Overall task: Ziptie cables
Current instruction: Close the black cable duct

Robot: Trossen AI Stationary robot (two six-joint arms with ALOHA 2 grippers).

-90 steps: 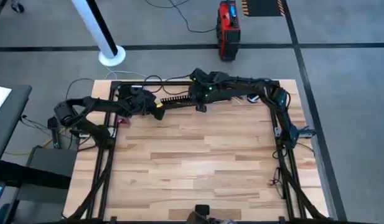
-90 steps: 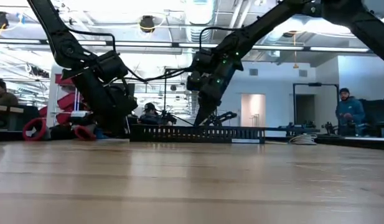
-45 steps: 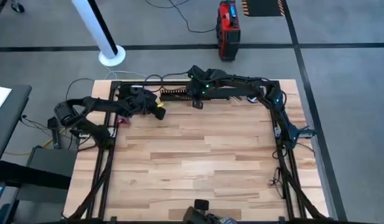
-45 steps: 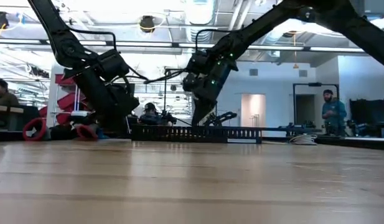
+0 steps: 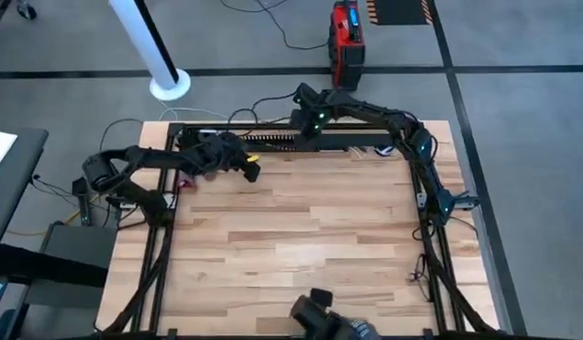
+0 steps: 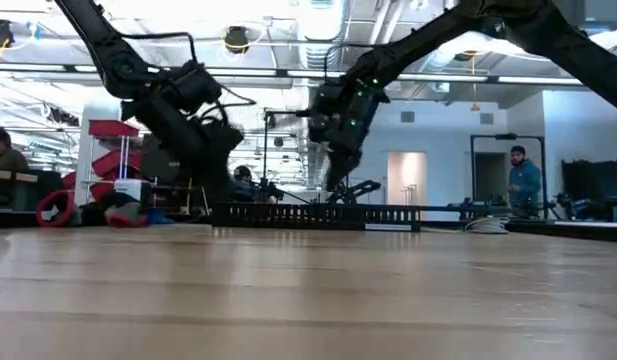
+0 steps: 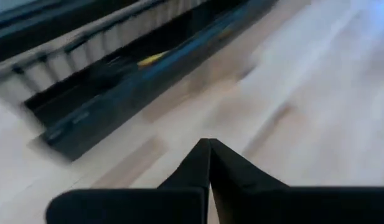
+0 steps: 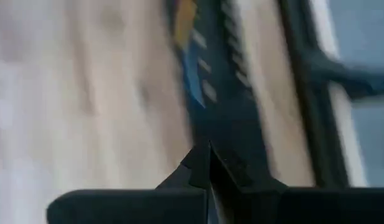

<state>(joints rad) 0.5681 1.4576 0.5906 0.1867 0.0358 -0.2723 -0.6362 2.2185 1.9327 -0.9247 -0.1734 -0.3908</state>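
While both arms hang over the table's [image 5: 300, 236] far edge, left gripper [image 7: 208, 152] pinched shut holding nothing, right gripper [image 8: 208, 155] same, cables [image 7: 151, 59] lying inside the slotted channel [image 5: 310, 142].

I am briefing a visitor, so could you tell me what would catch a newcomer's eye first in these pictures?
First, the two dark arms reaching to the far edge of the pale wooden table, the left gripper and right gripper both shut. Between them lies the long black comb-slotted plastic channel, with a glimpse of yellow and blue wires inside. Behind the table, a red box stands on the grey floor.
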